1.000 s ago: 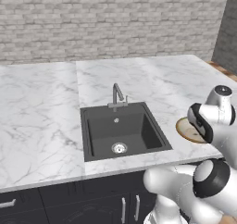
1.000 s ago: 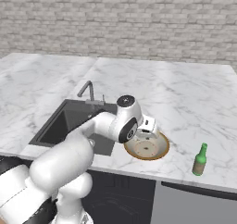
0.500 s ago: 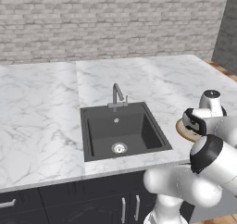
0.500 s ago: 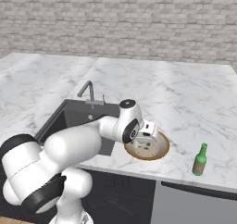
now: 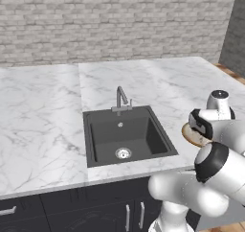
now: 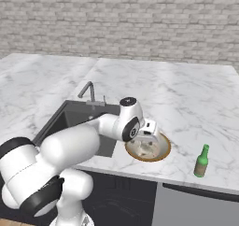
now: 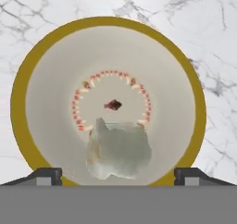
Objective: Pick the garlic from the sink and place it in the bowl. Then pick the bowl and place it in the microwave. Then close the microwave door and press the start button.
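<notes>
Garlic [image 7: 118, 149] lies inside the bowl [image 7: 23, 93], off-centre, beneath the tool [image 7: 118, 174], fingers spread apart past it.

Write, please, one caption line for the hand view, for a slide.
Garlic lying inside the cream, tan-rimmed bowl on the marble counter, seen from above between open jaws.

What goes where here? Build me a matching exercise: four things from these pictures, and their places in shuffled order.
Things:
1. garlic
2. bowl
3. green bottle
4. faucet

Places:
A. at the back edge of the sink
B. on the counter right of the bowl, near the front edge
C. inside the bowl
D. on the counter right of the sink, under the gripper

Pairs: 1-C, 2-D, 3-B, 4-A
</notes>
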